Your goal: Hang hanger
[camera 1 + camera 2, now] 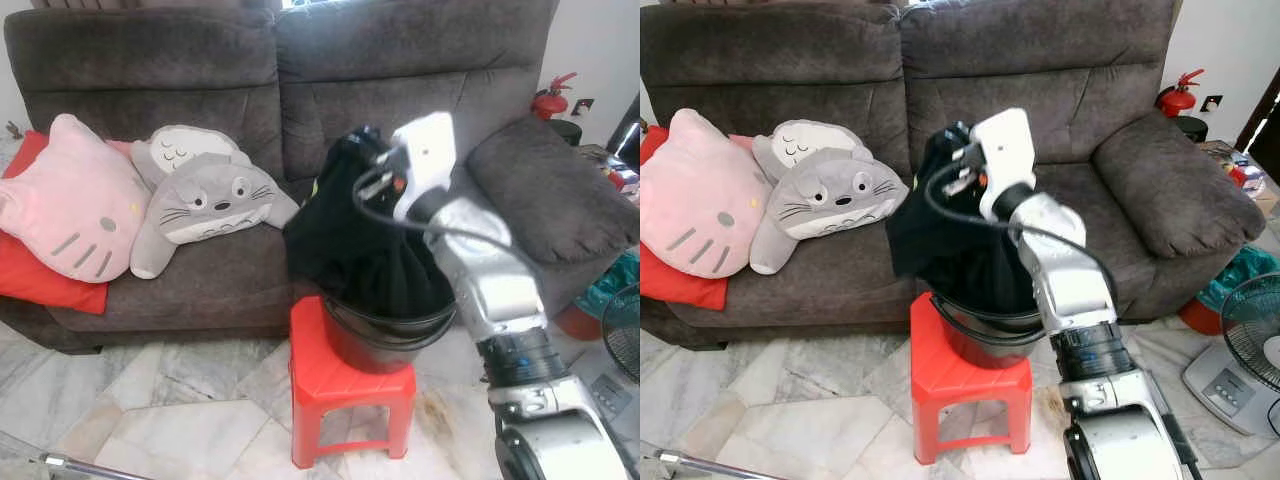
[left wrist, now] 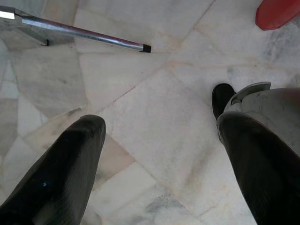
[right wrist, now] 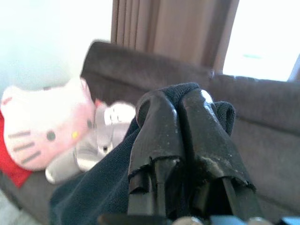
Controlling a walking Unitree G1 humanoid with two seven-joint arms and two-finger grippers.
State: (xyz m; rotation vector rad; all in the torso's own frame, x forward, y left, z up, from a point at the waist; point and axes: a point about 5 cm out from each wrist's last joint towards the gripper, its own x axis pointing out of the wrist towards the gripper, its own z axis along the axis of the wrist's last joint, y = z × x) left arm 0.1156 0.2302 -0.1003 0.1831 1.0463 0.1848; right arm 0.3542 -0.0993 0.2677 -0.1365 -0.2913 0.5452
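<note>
My right gripper is pinched shut on a fold of dark garment, lifted partway out of the black bucket that sits on a red plastic stool in front of the grey sofa. The rest of the cloth trails down into the bucket, and one side drapes over its rim toward the sofa seat. I cannot make out a hanger anywhere inside the bundle; if one is there, the fabric hides it.

My left gripper hangs idle over the marble floor, fingers spread apart, with a metal pole lying on the tiles beyond it.

The risks, as I judge them: the grip is on a small bunch of cloth at the fingertips, so a quick pull could let it slip back into the bucket. The garment still fills the bucket, and dragging it sideways could tip the bucket off the narrow stool. With no hanger visible, I may be holding cloth alone, which would leave nothing to hook. The pink cat cushion and grey plush cushion on the sofa are well apart from the load and look out of harm's way.
</note>
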